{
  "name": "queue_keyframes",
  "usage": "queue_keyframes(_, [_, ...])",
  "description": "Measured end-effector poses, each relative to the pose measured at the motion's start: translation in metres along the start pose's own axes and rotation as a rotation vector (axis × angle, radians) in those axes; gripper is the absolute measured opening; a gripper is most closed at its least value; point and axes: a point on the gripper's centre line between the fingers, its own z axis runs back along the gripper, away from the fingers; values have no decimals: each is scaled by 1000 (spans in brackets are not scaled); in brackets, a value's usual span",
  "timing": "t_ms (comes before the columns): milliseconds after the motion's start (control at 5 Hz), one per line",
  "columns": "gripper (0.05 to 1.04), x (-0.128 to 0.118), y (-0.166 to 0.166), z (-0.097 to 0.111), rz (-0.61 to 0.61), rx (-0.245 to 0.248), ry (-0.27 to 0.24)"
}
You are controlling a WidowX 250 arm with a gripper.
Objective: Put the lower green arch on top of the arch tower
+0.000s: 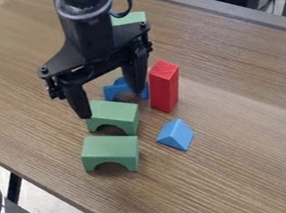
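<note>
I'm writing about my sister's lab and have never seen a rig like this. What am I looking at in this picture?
The black machine is a robot arm, coming in from the top edge. At its end is a two-fingered gripper, its hand, so to speak. The single picture is from a fixed camera looking down at a slant.

On the wooden table are toy blocks: a front green arch, a rear green arch just behind it, a blue arch farther back, an upright red block, a blue wedge, and a green block partly hidden by the arm.

The fingers are spread and appear to hold nothing.
</note>
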Motion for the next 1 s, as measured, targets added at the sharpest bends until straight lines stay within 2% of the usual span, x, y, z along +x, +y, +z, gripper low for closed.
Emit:
queue_keyframes(200, [999, -2, 3, -4, -2, 15, 8])
queue_keyframes(400, [999, 4, 1, -7, 67, 3, -13])
queue_keyframes(800, [999, 16, 2, -18, 274, -10, -81])
queue_keyframes(1000, [999, 20, 4, -28, 391, 20, -98])
